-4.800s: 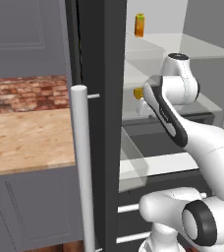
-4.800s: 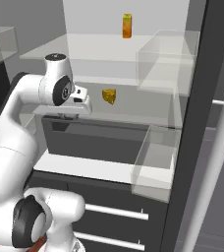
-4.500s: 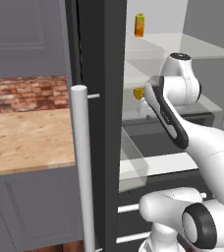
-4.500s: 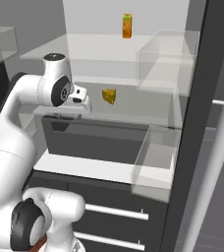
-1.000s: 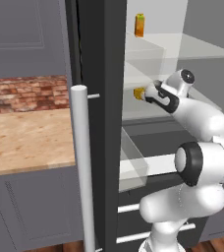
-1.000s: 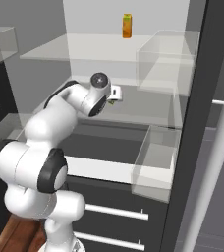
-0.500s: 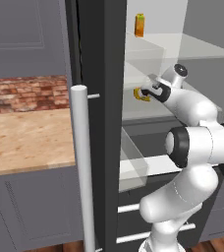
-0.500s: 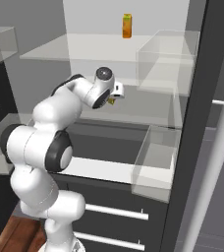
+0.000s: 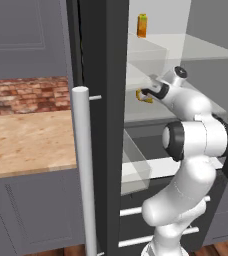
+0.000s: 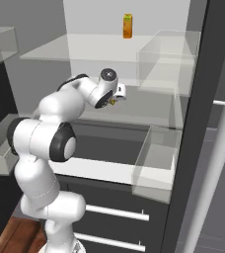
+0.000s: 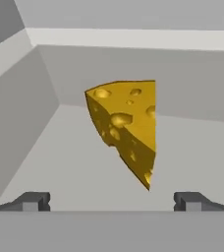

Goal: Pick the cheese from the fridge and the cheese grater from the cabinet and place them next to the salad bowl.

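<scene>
Reaching for the cheese, by the look of it: first pick of the task, grater not yet begun.

Seen from the left base: pale wooden desk (image 9: 26, 140) far left, then the tall dark grey fridge (image 9: 98, 75) with its long silver bar handle (image 9: 83, 170), then the small yellow-orange cheese wedge (image 9: 142, 96) just ahead of the fingers (image 9: 145, 93), on a clear glass shelf (image 9: 136, 116).

Through the hand camera: wedge (image 11: 128, 125) centred between and just beyond the two dark tips (image 11: 35, 201), spread fully wide, holding nothing.

Next, probably: short push forward until the wedge sits between the tips, then closing across its flat faces.

Arm stretched deep into the fridge, elbow bent, wrist about level, hand (image 10: 115, 95) aimed at the back wall.
</scene>
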You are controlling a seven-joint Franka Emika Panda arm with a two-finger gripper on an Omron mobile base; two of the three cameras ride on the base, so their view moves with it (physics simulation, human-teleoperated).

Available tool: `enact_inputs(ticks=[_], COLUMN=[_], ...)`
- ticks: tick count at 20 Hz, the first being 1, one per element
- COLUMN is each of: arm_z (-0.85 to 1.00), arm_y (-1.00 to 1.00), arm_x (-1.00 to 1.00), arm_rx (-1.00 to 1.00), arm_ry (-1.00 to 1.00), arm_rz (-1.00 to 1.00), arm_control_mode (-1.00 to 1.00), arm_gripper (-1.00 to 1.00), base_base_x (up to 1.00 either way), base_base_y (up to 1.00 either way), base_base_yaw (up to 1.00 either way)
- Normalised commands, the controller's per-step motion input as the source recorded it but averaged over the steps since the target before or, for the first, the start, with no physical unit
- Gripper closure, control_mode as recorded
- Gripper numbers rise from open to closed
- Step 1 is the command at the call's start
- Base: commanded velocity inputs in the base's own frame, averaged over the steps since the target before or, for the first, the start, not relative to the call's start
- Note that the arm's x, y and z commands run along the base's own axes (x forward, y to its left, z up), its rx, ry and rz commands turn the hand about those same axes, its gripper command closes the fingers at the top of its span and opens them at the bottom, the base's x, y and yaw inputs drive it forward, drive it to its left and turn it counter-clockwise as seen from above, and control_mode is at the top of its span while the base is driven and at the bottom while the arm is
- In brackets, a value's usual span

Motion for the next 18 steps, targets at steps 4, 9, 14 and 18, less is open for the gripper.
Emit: enact_inputs(ticks=[4, 9, 14, 18], arm_z=[-0.15, -0.09, -0.08, -0.11], arm_y=[0.00, 0.00, 0.00, 0.00], arm_x=[0.31, 0.40, 0.37, 0.36], arm_rx=[0.00, 0.00, 0.00, 0.00], arm_ry=[0.05, 0.01, 0.00, 0.00], arm_rz=[0.00, 0.00, 0.00, 0.00], arm_control_mode=[-1.00, -1.00, -1.00, -1.00], arm_gripper=[-1.00, -1.00, -1.00, -1.00], base_base_x=[0.00, 0.00, 0.00, 0.00], base_base_y=[0.00, 0.00, 0.00, 0.00], base_base_yaw=[0.00, 0.00, 0.00, 0.00])
